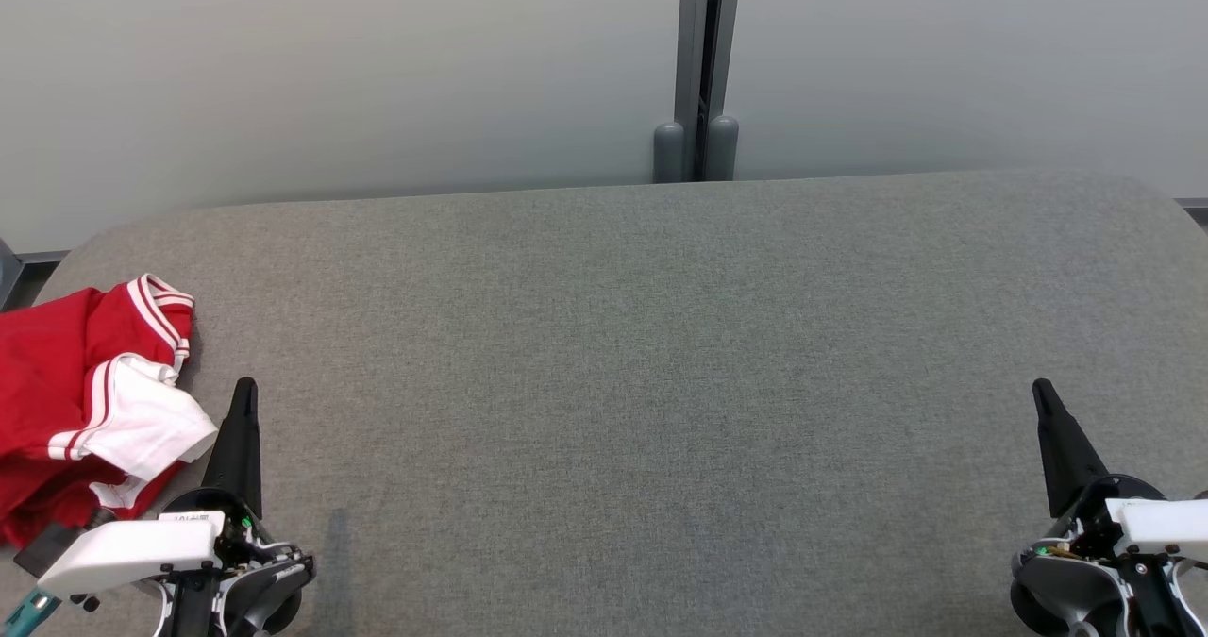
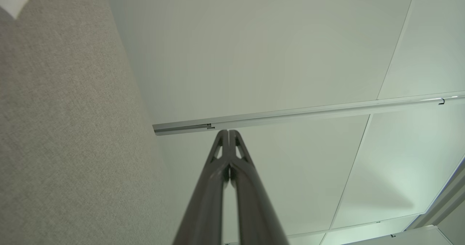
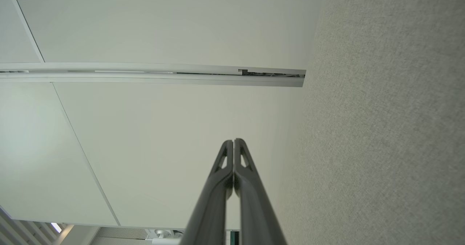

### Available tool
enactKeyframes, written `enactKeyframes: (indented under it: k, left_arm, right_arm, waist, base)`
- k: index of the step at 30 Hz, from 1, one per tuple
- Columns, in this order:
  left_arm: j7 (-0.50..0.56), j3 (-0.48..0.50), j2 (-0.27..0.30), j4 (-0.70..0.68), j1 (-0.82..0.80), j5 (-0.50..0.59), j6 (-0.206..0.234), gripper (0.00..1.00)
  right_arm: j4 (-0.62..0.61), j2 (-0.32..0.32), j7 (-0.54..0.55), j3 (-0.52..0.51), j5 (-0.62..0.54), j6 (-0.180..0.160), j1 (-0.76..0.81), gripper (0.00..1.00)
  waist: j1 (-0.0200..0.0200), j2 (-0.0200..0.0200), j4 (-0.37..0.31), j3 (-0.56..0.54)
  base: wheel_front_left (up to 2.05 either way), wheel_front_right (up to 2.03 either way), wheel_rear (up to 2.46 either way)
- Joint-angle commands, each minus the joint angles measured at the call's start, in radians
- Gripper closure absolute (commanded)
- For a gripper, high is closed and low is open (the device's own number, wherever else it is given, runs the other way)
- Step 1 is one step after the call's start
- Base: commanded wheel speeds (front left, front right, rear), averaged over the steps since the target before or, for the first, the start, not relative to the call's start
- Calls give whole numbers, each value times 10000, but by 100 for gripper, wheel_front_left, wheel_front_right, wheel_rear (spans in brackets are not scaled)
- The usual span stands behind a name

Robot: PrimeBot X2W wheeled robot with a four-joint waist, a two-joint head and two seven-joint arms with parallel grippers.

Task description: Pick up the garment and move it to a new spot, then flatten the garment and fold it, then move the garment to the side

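Red white-trimmed garment [image 1: 75,382], possibly a jersey, lies crumpled at left edge of grey padded surface [image 1: 661,382]. Left gripper [image 1: 243,390] and right gripper [image 1: 1040,392] fingers together, empty, parked awaiting pickup.

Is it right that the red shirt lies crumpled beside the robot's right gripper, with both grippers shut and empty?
Not quite. The head view shows the shirt crumpled beside the left gripper, at the table's left edge, far from the right gripper. The rest holds: both grippers are shut and empty.
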Motion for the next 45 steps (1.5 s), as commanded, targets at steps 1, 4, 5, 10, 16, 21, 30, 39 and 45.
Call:
enactKeyframes:
  k: [1, 4, 5, 10, 16, 21, 30, 39, 45]
  left_arm:
    - [32, 34, 55, -29, 41, -13, -36, 100]
    - [32, 34, 55, -29, 41, -13, -36, 100]
    - [32, 34, 55, -29, 41, -13, -36, 100]
    - [32, 34, 55, -29, 41, -13, -36, 100]
    - [-79, -56, -111, 334, 223, 41, 4, 0]
    - [-350, -175, -35, 443, 207, 467, 2, 0]
    - [-777, -141, -31, 546, 203, 2358, 0, 0]
    - [-1165, -172, -34, 698, 238, 4448, 1, 0]
    - [-1403, -204, -33, 838, 289, 5638, 57, 0]
  right_arm:
    - [-30, -93, 30, -3, 24, 4, 90, 100]
    - [-30, -93, 30, -3, 23, 4, 90, 100]
    - [-30, -93, 32, -5, 23, 4, 90, 100]
    - [-30, -93, 30, -3, 24, 4, 90, 100]
    - [278, 142, -47, 53, -47, -11, 217, 0]
    - [232, 33, -322, 294, -315, -10, 197, 0]
    - [390, -156, -775, 542, -1716, -8, 112, 0]
    - [582, -71, -1163, 535, -3699, -6, 93, 0]
    - [786, -35, -1403, 564, -4958, -5, 37, 0]
  waist:
    - [0, 0, 0, 0]
    - [0, 0, 0, 0]
    - [0, 0, 0, 0]
    - [0, 0, 0, 0]
    - [0, 0, -1, 8]
    - [0, 0, 5, 12]
    - [0, 0, 25, 18]
    - [0, 0, 42, 15]
    - [0, 0, 40, 18]
  base:
    - [0, 0, 0]
    - [0, 0, 0]
    - [0, 0, 0]
    - [0, 0, 0]
    - [0, 0, 0]
    - [0, 0, 0]
    - [0, 0, 0]
    - [0, 0, 0]
    - [0, 0, 0]
